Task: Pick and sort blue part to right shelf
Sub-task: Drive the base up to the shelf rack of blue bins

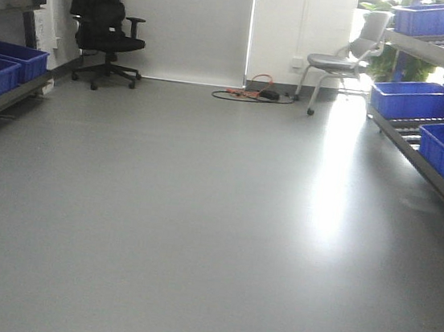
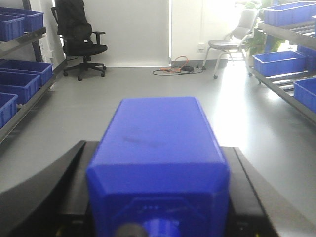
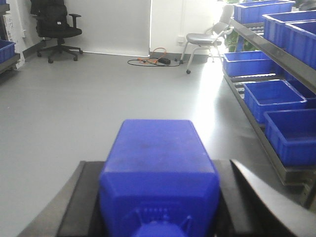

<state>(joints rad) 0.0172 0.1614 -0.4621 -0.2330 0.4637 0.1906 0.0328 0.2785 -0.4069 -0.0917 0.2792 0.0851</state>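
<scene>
and here's the tally: two shelves, the left shelf [image 1: 7,98] and the right shelf [image 1: 430,54]. blue bins [image 1: 412,100]: at least four on the left and at least five on the right in the front view. chairs, two: one black office chair [image 1: 102,22], one grey chair [image 1: 344,61]. one cable tangle [image 1: 247,95], one wall socket [image 1: 297,62]. one blue part [image 2: 158,148] in the left wrist view, another blue part [image 3: 158,163] in the right wrist view, that's two.
</scene>
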